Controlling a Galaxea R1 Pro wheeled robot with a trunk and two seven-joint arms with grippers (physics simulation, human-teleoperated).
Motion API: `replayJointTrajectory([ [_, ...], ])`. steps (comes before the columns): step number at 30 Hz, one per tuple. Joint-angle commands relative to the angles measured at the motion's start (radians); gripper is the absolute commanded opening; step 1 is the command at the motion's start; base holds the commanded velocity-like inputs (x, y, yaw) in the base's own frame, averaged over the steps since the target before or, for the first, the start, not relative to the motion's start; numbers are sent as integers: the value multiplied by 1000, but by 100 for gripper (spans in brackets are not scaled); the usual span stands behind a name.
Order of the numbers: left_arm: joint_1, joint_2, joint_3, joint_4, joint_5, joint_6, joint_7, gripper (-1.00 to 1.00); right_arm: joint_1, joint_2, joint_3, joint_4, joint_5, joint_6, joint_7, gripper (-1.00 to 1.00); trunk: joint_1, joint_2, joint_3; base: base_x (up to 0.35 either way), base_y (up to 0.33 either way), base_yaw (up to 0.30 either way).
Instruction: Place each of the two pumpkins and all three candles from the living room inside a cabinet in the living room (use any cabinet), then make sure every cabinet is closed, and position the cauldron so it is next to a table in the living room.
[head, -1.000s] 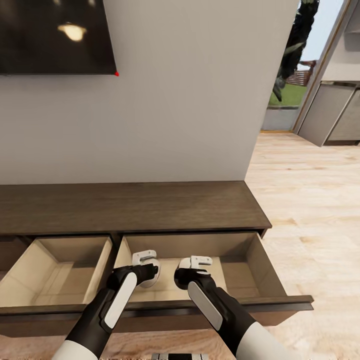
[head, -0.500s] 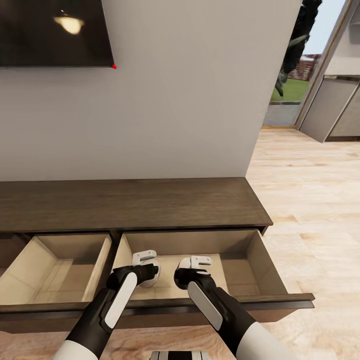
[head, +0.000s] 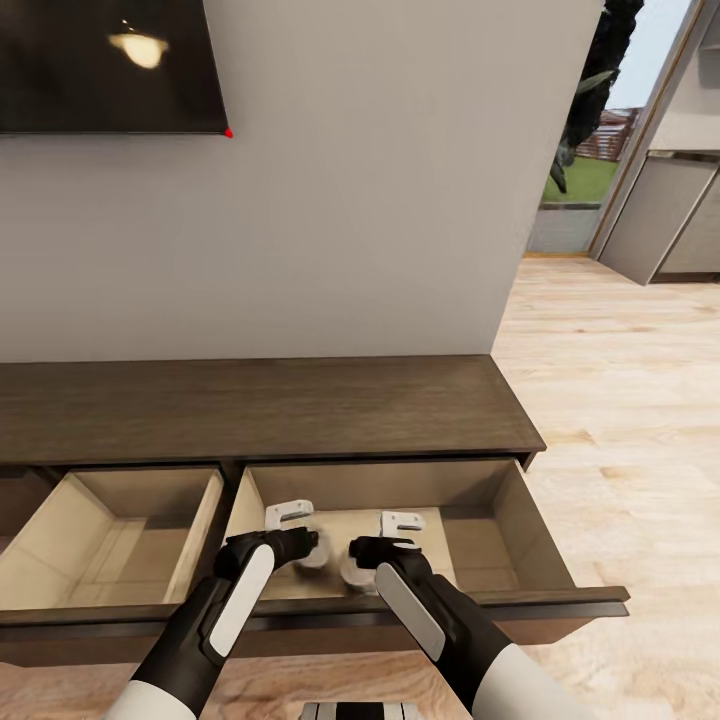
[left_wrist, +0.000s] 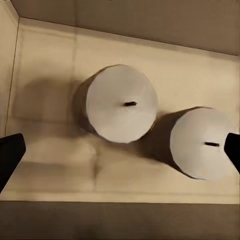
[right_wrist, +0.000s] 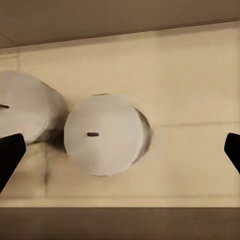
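The long dark brown cabinet stands against the wall with two drawers pulled out. Two pale grey candles stand upright, side by side, on the floor of the right drawer: one candle under my left gripper, the other candle under my right. My left gripper hangs open above them, its right finger over the edge of the right candle. My right gripper is open too and holds nothing.
The left drawer is also pulled out and its pale inside is bare. A dark TV hangs on the wall above. To the right, wooden floor runs towards a doorway and grey units.
Both grippers have opened and let go of the candles, which now stand on the drawer floor. Between the two earlier frames the view shifted slightly.
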Motion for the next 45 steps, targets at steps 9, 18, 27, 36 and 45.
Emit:
replayJointTrajectory([
  [9, -1, 1, -1, -5, 11, 3, 10, 100, -1, 0, 3, -1, -7, 1, -8, 100, -3, 1, 22, 0, 0, 0],
  [18, -1, 2, 1, -53, 18, 71, 9, 100, -1, -1, 3, -1, -6, 1, -8, 100, -7, 3, 57, 0, 0, 0],
  [27, -1, 2, 23, -81, 19, 111, 10, 100, -1, -3, 1, -8, -12, 3, -6, 100, -28, 39, 88, 0, 0, 0],
  [36, -1, 0, 128, -108, 21, 192, 10, 100, -1, -3, -5, -16, -15, 5, -4, 100, -62, 102, 116, -130, 0, 0],
  [45, -1, 0, 131, -111, 21, 193, 10, 100, -1, -4, -7, -17, -16, 5, -2, 100, -97, 165, 145, -113, 16, 0],
])
